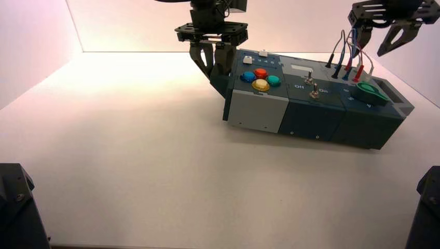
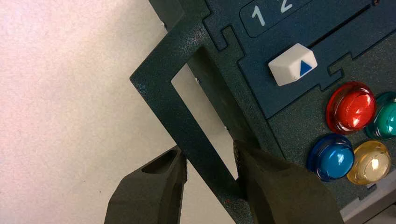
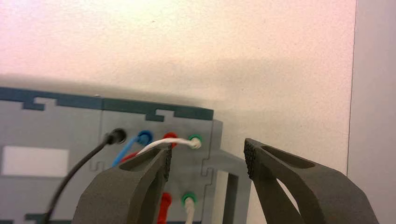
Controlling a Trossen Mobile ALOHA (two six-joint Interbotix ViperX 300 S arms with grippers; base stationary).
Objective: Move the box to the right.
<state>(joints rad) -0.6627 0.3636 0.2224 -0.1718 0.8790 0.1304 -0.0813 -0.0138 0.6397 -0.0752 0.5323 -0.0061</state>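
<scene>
The long dark-teal and grey box (image 1: 311, 106) lies slanted on the white table, right of centre. My left gripper (image 1: 212, 62) is at the box's left end. In the left wrist view it (image 2: 210, 156) is open and straddles the left side handle (image 2: 187, 123): one finger touches the bar's inner side, the other stands a little clear outside. Red (image 2: 351, 107), blue (image 2: 330, 157), yellow (image 2: 371, 162) and green (image 2: 385, 121) buttons lie close by. My right gripper (image 1: 381, 41) hangs open and empty above the box's far right end (image 3: 208, 156), over the plug wires (image 3: 154, 145) and the right handle (image 3: 229, 170).
A white slider cap (image 2: 292, 64) with a blue triangle sits by the buttons. Toggle switches (image 1: 313, 88) and a green knob (image 1: 371, 92) stand on the box top. White walls close the back and both sides; the right wall (image 3: 373, 93) is near the box's right end.
</scene>
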